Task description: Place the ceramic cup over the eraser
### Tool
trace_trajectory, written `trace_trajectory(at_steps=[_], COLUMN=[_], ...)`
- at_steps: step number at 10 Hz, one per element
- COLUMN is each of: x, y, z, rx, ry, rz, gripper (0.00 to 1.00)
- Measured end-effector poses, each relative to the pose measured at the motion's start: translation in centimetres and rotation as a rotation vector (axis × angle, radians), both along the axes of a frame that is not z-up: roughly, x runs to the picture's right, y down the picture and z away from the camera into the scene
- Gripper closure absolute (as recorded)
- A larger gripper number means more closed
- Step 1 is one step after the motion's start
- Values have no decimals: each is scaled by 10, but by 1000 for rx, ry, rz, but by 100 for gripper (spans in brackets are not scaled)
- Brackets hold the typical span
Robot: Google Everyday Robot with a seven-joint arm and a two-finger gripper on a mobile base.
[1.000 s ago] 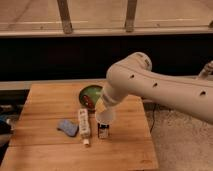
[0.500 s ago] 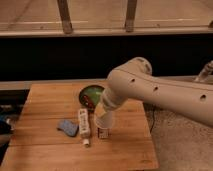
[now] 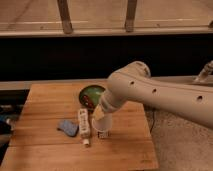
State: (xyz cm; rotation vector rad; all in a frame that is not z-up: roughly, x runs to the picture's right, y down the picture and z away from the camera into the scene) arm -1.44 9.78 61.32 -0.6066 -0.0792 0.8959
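Observation:
My gripper [image 3: 103,111] sits at the end of the big white arm that reaches in from the right, low over the middle of the wooden table [image 3: 45,102]. It is shut on the ceramic cup [image 3: 101,123], a small white tapered cup hanging just below it. Directly under the cup lies the eraser [image 3: 104,134], a small dark block with a white patch. Only the eraser's lower part shows beneath the cup's rim. Whether the cup touches the table I cannot tell.
A green bowl [image 3: 91,94] stands just behind the gripper. A long white bar-shaped object [image 3: 84,126] lies close to the left of the cup, with a blue lumpy pad [image 3: 67,127] further left. The table's right edge is near the arm.
The arm has come down a little with the cup, bringing it lower over the eraser. Nothing else on the table has moved.

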Motion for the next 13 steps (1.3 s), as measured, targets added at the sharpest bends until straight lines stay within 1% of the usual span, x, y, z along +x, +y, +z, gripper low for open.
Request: trace_trajectory(at_steps=[3, 6, 8, 11, 12, 13], x=[-4, -3, 4, 5, 5, 4], y=[3, 5, 7, 8, 8, 8], z=[6, 13, 17, 19, 18, 18], rx=[-7, -9, -13, -19, -19, -19], ry=[-1, 40, 69, 76, 76, 75], rz=[-8, -19, -19, -19, -17, -19], gripper=[100, 100, 100, 100, 99, 92])
